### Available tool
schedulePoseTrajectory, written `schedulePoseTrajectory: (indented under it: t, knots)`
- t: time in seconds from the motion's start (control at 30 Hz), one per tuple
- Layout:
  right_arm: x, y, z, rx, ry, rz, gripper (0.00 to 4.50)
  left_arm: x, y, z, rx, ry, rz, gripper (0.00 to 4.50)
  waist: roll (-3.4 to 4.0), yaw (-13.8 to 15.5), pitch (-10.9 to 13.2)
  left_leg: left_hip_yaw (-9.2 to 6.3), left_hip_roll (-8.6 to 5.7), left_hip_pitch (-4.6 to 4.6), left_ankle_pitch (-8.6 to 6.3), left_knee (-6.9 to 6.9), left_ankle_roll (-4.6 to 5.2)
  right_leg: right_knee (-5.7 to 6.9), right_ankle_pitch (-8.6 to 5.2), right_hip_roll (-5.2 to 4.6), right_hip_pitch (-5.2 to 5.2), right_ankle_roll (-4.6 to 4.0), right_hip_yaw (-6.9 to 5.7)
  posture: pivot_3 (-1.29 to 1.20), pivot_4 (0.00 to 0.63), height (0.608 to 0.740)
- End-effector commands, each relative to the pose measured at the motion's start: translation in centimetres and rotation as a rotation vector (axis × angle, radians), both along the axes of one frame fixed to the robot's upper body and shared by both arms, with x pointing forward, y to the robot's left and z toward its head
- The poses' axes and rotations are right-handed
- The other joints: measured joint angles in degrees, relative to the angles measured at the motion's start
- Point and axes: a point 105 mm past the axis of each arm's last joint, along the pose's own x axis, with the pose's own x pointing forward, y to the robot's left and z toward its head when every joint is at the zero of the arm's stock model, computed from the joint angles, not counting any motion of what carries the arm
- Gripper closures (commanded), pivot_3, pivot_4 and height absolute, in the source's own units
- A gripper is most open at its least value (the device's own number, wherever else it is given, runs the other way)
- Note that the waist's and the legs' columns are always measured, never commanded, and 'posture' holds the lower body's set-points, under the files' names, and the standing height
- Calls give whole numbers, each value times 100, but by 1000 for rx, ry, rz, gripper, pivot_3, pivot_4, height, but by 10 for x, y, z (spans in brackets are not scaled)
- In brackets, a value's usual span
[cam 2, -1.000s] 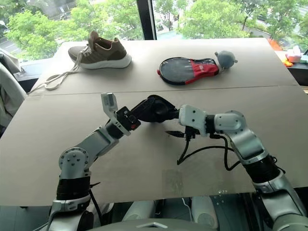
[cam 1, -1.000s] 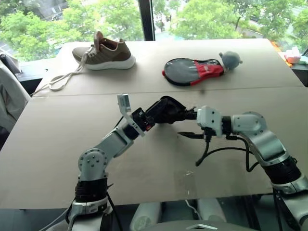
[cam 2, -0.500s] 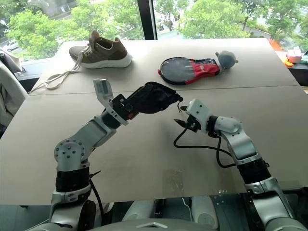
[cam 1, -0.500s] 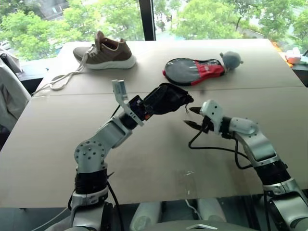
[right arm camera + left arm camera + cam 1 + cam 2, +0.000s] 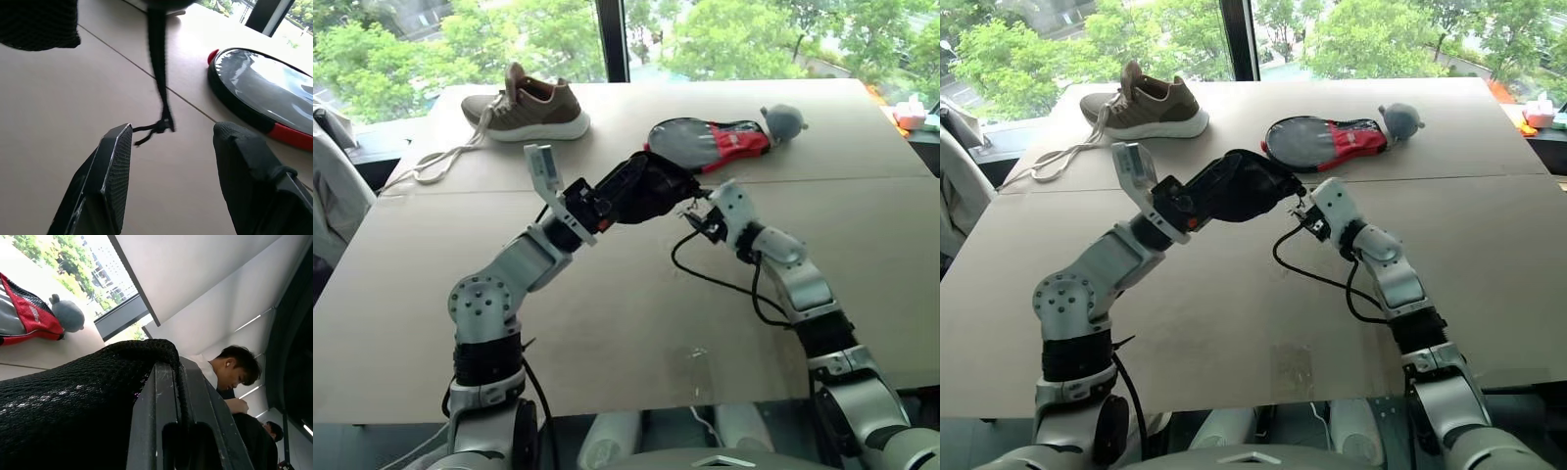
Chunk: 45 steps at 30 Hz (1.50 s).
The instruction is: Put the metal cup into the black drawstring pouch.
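Above table [image 5: 431,294], L fingers [image 5: 161,431] pinch black drawstring pouch [image 5: 641,188], R fingers [image 5: 115,161] spread; no legible writing.

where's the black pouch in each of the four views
left eye view: black pouch, centre, clamped in the left end effector.
right eye view: upper centre.
left wrist view: black mesh across the lower left.
right wrist view: top left corner, its cord dangling.
Shared landmark: red and dark paddle case.
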Motion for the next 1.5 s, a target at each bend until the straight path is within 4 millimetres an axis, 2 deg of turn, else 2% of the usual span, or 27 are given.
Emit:
schedulePoseTrajectory:
  t: [0.03,0.23,0.27,0.3,0.33,0.4,0.43,0.63,0.77,0.87,0.97,1.03,1.07,1.13,1.2,1.27,1.37,1.5]
  knots:
    - [2,1,19,65,-49,-6,1861,-5,-1,9,-5,-39,-25,4500,0,-10,0,0,0,0,0,0,0,0,0,1,0,0,0,0,150,736]
    - [-3,8,15,72,-22,36,1861,-3,-2,10,-1,-39,-29,4500,0,-22,0,1,2,1,0,-1,0,1,0,3,0,0,1,0,150,736]
    - [-4,8,14,64,-17,38,2453,-3,-1,10,-1,-39,-30,4500,0,-22,0,1,2,1,0,-1,0,1,0,3,0,0,0,0,150,736]
    - [-4,7,12,52,-15,41,2639,-3,-1,10,-1,-40,-30,4500,0,-22,0,1,2,1,0,-1,0,1,0,3,0,0,0,0,150,736]
    - [-5,7,10,43,-5,43,3151,-3,-1,10,-2,-39,-31,4500,0,-22,0,1,2,1,0,-1,0,1,0,3,0,0,1,0,150,736]
    - [-5,7,6,37,13,47,3800,-3,-1,10,-4,-39,-31,4500,0,-22,0,1,2,1,0,-1,0,1,0,3,0,0,0,0,150,736]
    - [-6,7,5,38,19,52,4396,-3,-2,10,-4,-39,-32,4500,0,-22,0,0,2,1,0,-1,0,1,0,3,0,0,0,0,150,736]
    - [-8,8,-3,2,51,76,4396,-3,0,9,-9,-33,-20,4500,0,-22,0,1,2,1,0,-1,0,1,0,2,0,0,0,0,150,736]
    - [3,-13,2,-116,-34,5,4396,-4,4,10,-26,-34,-6,4500,0,-17,0,1,2,1,0,0,0,1,0,2,0,0,1,0,150,736]
    - [19,-39,35,-234,-223,-110,4396,-7,9,10,-47,-51,-5,4500,3,-15,2,5,-1,0,0,0,0,1,0,0,0,0,2,0,150,736]
    - [26,-54,91,-276,-461,-195,4500,-12,10,6,-41,-50,-22,3678,3,-38,3,11,2,1,0,0,0,1,0,3,-2,0,6,0,150,736]
    - [23,-54,126,-306,-614,-208,4500,-12,9,0,-17,-35,-21,2912,5,-42,4,19,4,1,1,-7,0,3,0,4,-12,0,13,0,150,736]
    - [21,-53,139,-308,-668,-210,4500,-10,9,-4,5,-20,-9,2325,4,-41,3,19,6,0,1,-7,0,3,0,6,-13,0,13,0,150,736]
    - [13,-45,170,-285,-787,-186,4500,-8,9,-9,13,-3,-8,1625,3,-33,3,18,9,0,1,-8,0,2,0,8,-13,-1,13,0,150,736]
    - [2,-34,195,-251,-879,-150,4500,-11,7,-11,20,-12,-28,1625,3,-33,3,20,9,-1,0,-9,0,-1,0,7,-13,-1,15,0,150,736]
    - [-8,-26,209,-222,-934,-117,4500,-16,3,-9,37,-44,-52,1625,3,-31,3,21,8,-4,0,-8,0,-1,0,5,-14,-1,16,0,150,736]
    - [-19,-13,218,-194,-976,-52,4500,-19,-1,-6,87,-97,-72,1625,3,-25,3,17,7,-8,0,-8,0,-2,0,6,-17,-1,14,0,150,736]
    - [-27,-7,227,-161,-1010,-15,4500,-32,-9,11,155,-248,-137,1625,2,-16,4,15,6,-10,0,-8,1,-2,0,5,-17,-1,11,0,150,736]
